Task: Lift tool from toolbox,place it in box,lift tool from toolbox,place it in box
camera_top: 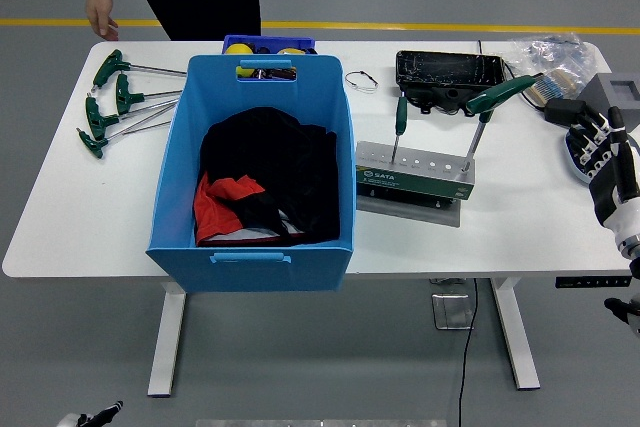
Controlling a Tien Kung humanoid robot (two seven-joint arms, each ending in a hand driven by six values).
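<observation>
Two green-handled tools stand in the rack (414, 177) at table centre: a screwdriver (399, 123) and a T-handle (492, 99). The blue box (180, 147), at nine o'clock of the rack, holds only cloth. The right hand (604, 152), fingers spread and empty, hovers at three o'clock. Nothing looks moved yet.
</observation>
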